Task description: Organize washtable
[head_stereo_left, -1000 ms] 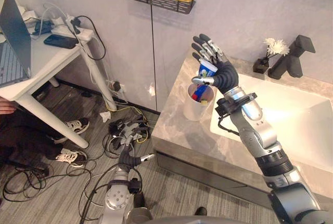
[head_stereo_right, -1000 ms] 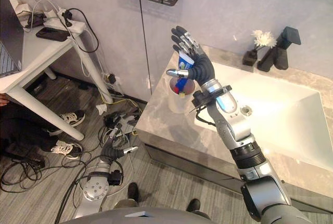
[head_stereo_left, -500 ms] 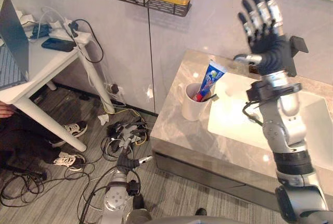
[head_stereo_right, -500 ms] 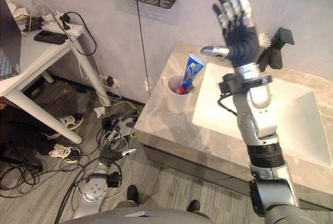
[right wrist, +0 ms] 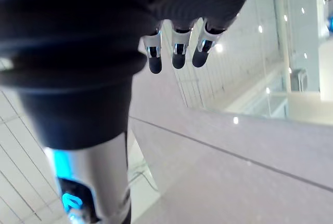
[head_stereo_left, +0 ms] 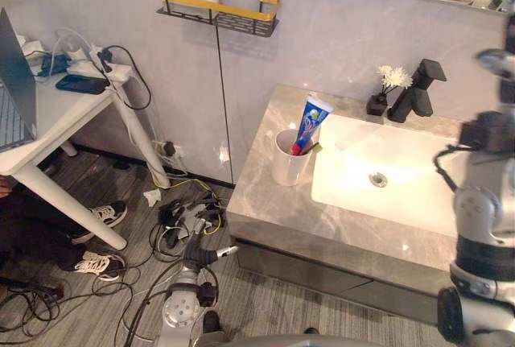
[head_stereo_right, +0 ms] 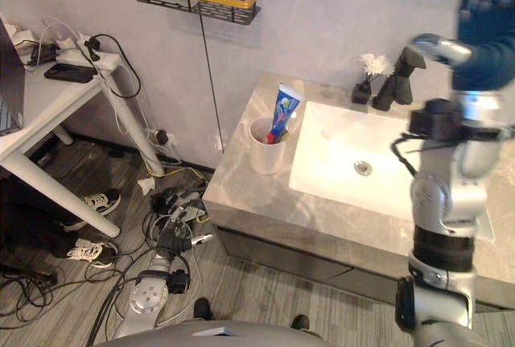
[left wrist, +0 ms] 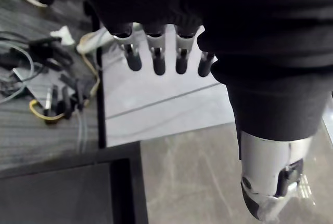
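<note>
The left hand [left wrist: 156, 5] hangs low, fingers loose, empty. On the worktop [head_stereo_left: 322, 230] the toothpaste tube [head_stereo_left: 309, 124] stands in the white cup [head_stereo_left: 286, 166] at 9 o'clock of the sink [head_stereo_left: 402, 194]. The right hand [head_stereo_right: 481, 39] is raised at 2 o'clock, fingers straight, holding nothing. Stowing the tube looks done; the next move calls for lowering that hand back to rest at the robot's side.
</note>
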